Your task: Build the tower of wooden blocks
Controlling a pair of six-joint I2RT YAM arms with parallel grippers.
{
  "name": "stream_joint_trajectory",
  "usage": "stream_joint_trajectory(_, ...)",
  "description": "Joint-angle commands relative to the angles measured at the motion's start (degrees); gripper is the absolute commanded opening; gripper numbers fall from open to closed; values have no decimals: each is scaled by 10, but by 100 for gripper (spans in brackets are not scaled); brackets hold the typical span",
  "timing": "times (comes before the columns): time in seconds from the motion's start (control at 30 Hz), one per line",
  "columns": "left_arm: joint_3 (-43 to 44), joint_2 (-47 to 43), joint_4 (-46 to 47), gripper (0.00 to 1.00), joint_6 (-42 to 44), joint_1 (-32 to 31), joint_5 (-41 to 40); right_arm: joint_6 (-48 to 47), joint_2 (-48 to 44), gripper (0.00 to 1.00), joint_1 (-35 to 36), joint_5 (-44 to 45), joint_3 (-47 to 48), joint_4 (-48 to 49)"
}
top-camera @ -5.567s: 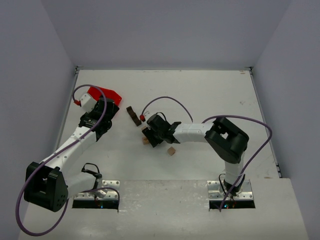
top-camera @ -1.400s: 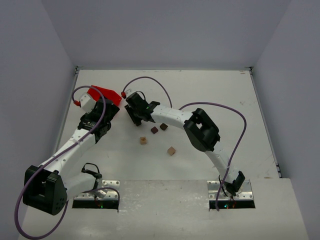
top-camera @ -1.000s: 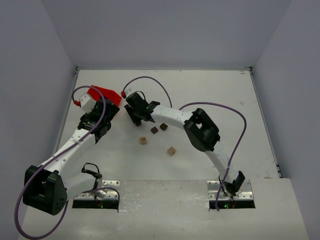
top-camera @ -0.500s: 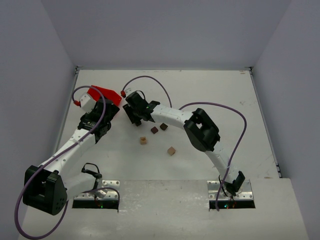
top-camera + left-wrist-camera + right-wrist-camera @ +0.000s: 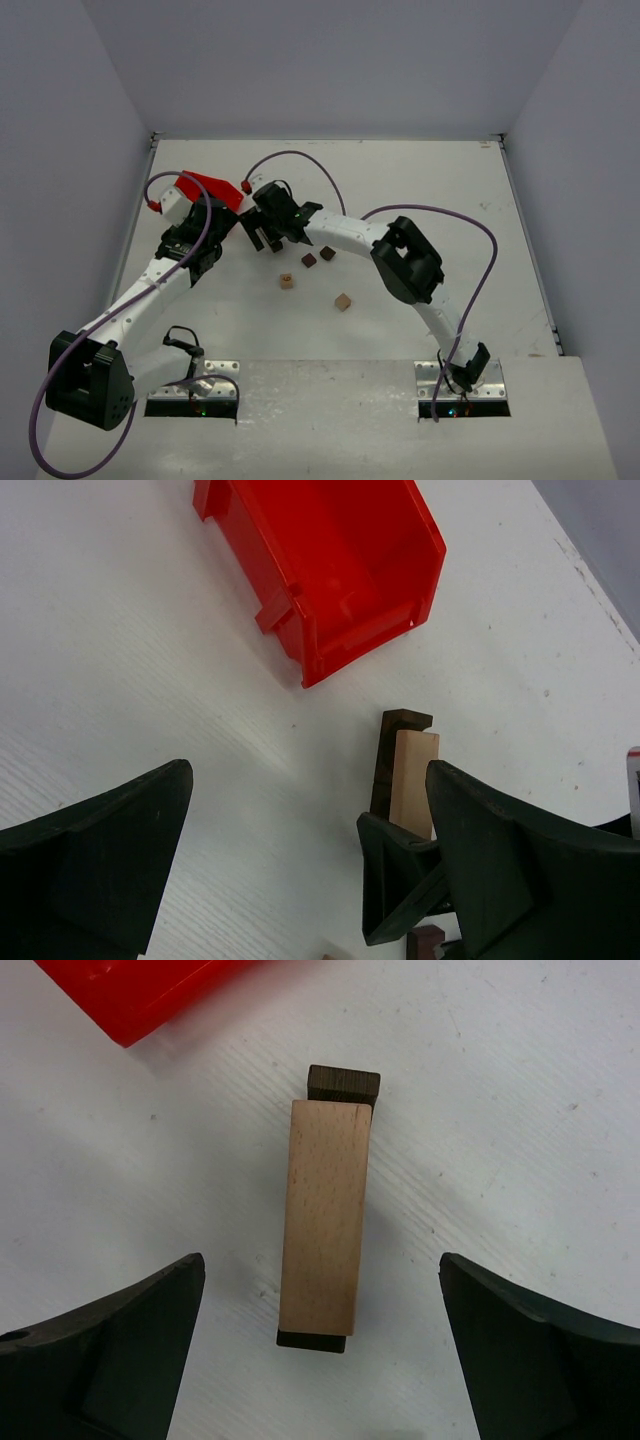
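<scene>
A long light tan block [image 5: 322, 1230] lies flat on a long dark brown block [image 5: 343, 1082], forming a low wood block tower [image 5: 414, 770] on the white table. My right gripper [image 5: 320, 1260] stands open directly over it, one finger on each side, touching nothing. In the top view the right gripper [image 5: 263, 234] hides most of the stack. My left gripper [image 5: 308, 768] is open and empty, left of the stack and near the red bin [image 5: 330, 570]. Loose cubes lie nearby: two dark ones [image 5: 309, 260] [image 5: 327, 253] and two tan ones [image 5: 287, 282] [image 5: 343, 301].
The red bin [image 5: 212, 187] lies at the back left, just behind the left gripper [image 5: 220, 222] and close to the stack. The right arm's forearm [image 5: 345, 235] stretches across the table's middle, above the dark cubes. Grey walls enclose the table on three sides.
My right gripper was shut on the tan block and has opened wide, leaving it lying on the dark block. The left arm has not moved.
</scene>
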Motion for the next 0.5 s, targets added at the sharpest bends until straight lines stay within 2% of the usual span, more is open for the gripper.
stream_joint_trajectory(0.0, -3, -16, 22, 100, 4, 7, 5, -15, -123, 99, 1, 5, -59, 62)
stream_joint_trajectory(0.23, -6, -28, 15, 100, 3, 7, 7, 7, -263, 99, 17, 12, -231, 91)
stream_joint_trajectory(0.47, -7, -34, 6, 100, 0, 7, 5, 84, -342, 99, 57, 26, -368, 113)
